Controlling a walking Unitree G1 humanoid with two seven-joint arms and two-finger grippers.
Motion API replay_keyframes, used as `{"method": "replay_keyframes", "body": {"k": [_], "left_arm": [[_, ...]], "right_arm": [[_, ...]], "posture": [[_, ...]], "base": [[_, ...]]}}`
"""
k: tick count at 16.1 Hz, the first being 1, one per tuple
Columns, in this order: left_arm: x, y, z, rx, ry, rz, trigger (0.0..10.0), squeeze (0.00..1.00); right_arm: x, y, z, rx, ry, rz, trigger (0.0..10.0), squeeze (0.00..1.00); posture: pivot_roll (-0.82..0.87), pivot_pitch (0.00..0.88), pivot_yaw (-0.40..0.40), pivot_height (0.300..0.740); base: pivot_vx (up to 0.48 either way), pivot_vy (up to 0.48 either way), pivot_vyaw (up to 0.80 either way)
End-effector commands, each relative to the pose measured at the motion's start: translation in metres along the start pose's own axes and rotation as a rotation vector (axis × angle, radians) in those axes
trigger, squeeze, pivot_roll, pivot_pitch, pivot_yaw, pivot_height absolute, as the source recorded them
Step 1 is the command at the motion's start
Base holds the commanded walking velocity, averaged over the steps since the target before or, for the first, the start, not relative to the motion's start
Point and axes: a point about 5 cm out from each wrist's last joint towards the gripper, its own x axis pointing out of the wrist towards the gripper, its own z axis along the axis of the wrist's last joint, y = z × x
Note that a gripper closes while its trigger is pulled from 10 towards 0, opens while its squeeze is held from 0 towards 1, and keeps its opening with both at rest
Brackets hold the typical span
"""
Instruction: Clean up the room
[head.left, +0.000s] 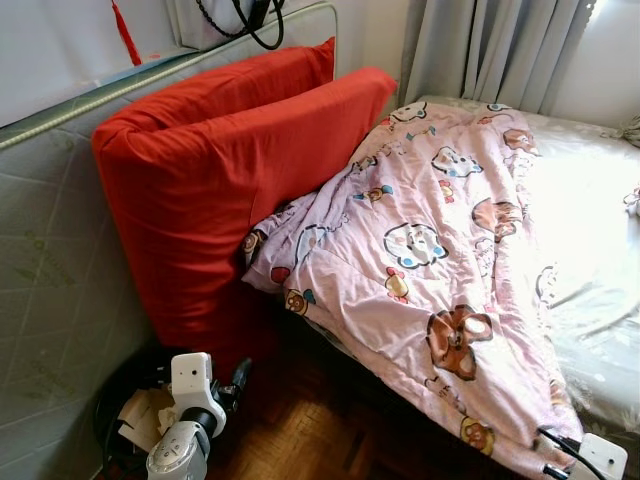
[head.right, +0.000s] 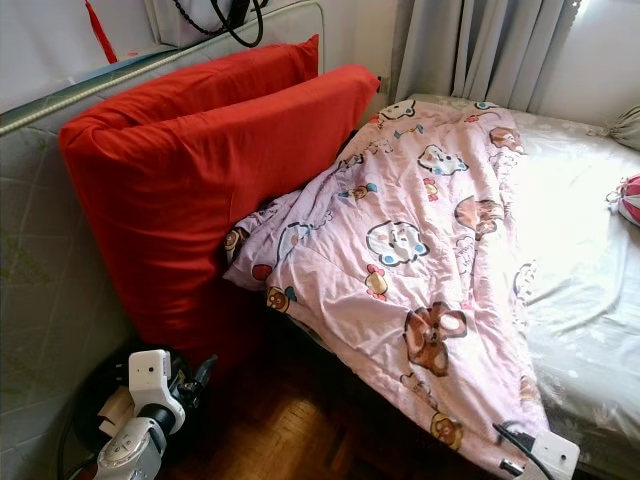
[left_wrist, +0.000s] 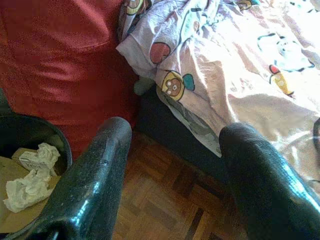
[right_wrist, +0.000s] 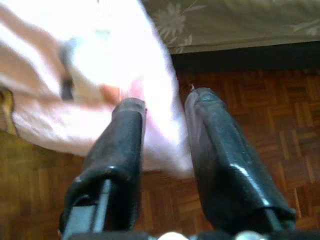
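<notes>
A pink cartoon-print blanket lies bunched across the bed and hangs over its near edge toward the floor. My right gripper is at the blanket's lowest hanging corner, its fingers apart at the pink cloth, which looks blurred there. My left gripper hangs low beside the bed's head end, open with nothing between its fingers. Under it is a black bin with crumpled white tissues and cardboard inside.
Two big red cushions lean against an upright grey mattress on the left. A white sheet covers the bed's far side, with grey curtains behind. Dark parquet floor runs between bin and bed.
</notes>
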Motion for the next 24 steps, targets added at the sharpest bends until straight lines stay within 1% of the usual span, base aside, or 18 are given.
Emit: {"method": "replay_keyframes", "body": {"k": [1,5,7,8,9,10,11,12,13,14,15,16,17,18,19,22,23,24], "left_arm": [[0.000,0.003,0.000,0.015,0.003,0.002,10.0,0.00],[0.000,0.003,-0.002,0.014,0.009,0.003,10.0,0.00],[0.000,0.003,-0.005,0.014,0.026,-0.001,10.0,0.00],[-0.001,0.003,-0.009,0.012,0.050,-0.002,10.0,0.00],[-0.001,0.003,-0.011,0.011,0.059,-0.001,10.0,0.00],[-0.002,0.004,-0.016,0.005,0.089,0.005,10.0,0.00],[-0.003,0.005,-0.022,-0.007,0.120,0.011,10.0,0.00],[-0.003,0.005,-0.022,-0.007,0.120,0.011,10.0,0.00],[-0.005,0.006,-0.029,-0.021,0.165,0.023,10.0,0.00],[-0.006,0.007,-0.032,-0.024,0.181,0.028,10.0,0.00],[-0.009,0.007,-0.040,-0.016,0.232,0.034,10.0,0.00],[-0.009,0.007,-0.040,-0.016,0.232,0.034,10.0,0.00],[-0.014,0.008,-0.052,-0.006,0.315,0.043,10.0,0.00],[-0.014,0.008,-0.052,-0.006,0.315,0.043,10.0,0.00],[-0.017,0.007,-0.060,-0.006,0.368,0.054,10.0,0.00],[-0.019,0.008,-0.065,0.012,0.423,0.063,10.0,0.00],[-0.022,0.010,-0.068,0.027,0.445,0.068,10.0,0.00],[-0.022,0.010,-0.068,0.027,0.445,0.068,10.0,0.00]], "right_arm": [[0.000,0.000,0.000,-0.013,-0.002,0.007,10.0,1.00],[0.000,0.000,-0.003,-0.008,0.002,0.003,10.0,1.00],[-0.002,0.002,-0.007,0.007,0.015,0.028,10.0,1.00],[-0.004,0.012,-0.009,0.018,0.021,0.108,10.0,0.10],[-0.004,0.016,-0.010,0.016,0.021,0.140,10.0,0.10],[-0.007,0.029,-0.010,-0.014,0.008,0.234,10.0,0.00],[-0.010,0.039,-0.011,-0.039,-0.001,0.311,10.0,0.00],[-0.010,0.039,-0.011,-0.039,-0.001,0.311,10.0,0.00],[-0.014,0.048,-0.016,-0.077,0.004,0.372,10.0,0.00],[-0.016,0.051,-0.018,-0.095,0.011,0.389,10.0,0.00],[-0.019,0.057,-0.023,-0.107,0.029,0.435,10.0,0.00],[-0.019,0.057,-0.023,-0.107,0.029,0.435,10.0,0.00],[-0.023,0.065,-0.029,-0.125,0.055,0.483,10.0,0.00],[-0.023,0.065,-0.029,-0.125,0.055,0.483,10.0,0.00],[-0.025,0.067,-0.032,-0.167,0.061,0.486,10.0,0.00],[-0.025,0.072,-0.030,-0.120,0.069,0.473,10.0,0.00],[-0.026,0.075,-0.030,-0.119,0.068,0.478,10.0,0.00],[-0.026,0.075,-0.030,-0.119,0.068,0.478,10.0,0.00]], "posture": [[0.06,0.020,0.021,0.740],[0.06,0.012,0.020,0.740],[0.06,0.002,0.021,0.740],[0.06,0.000,0.022,0.740],[0.06,0.000,0.022,0.740],[0.06,0.000,0.024,0.740],[0.05,0.000,0.026,0.740],[0.05,0.000,0.026,0.740],[0.05,0.000,0.026,0.740],[0.05,0.000,0.026,0.740],[0.06,0.000,0.024,0.740],[0.06,0.000,0.024,0.740],[0.06,0.000,0.022,0.740],[0.06,0.000,0.022,0.740],[0.07,0.000,0.022,0.740],[0.07,0.000,0.017,0.740],[0.07,0.000,0.018,0.740],[0.07,0.000,0.018,0.740]], "base": [[0.000,0.000,0.00],[0.000,0.000,0.00],[0.000,0.000,0.00],[0.000,0.000,0.00],[0.000,0.000,0.00],[0.000,0.000,0.00],[0.000,0.000,0.00],[0.000,0.000,0.00],[0.000,0.000,0.00],[0.000,0.000,0.00],[0.000,0.000,0.00],[0.000,0.000,0.00],[0.000,0.000,0.00],[0.000,0.000,0.00],[0.000,0.000,0.00],[0.000,0.000,0.00],[0.000,0.000,0.00],[0.000,0.000,0.00]]}}
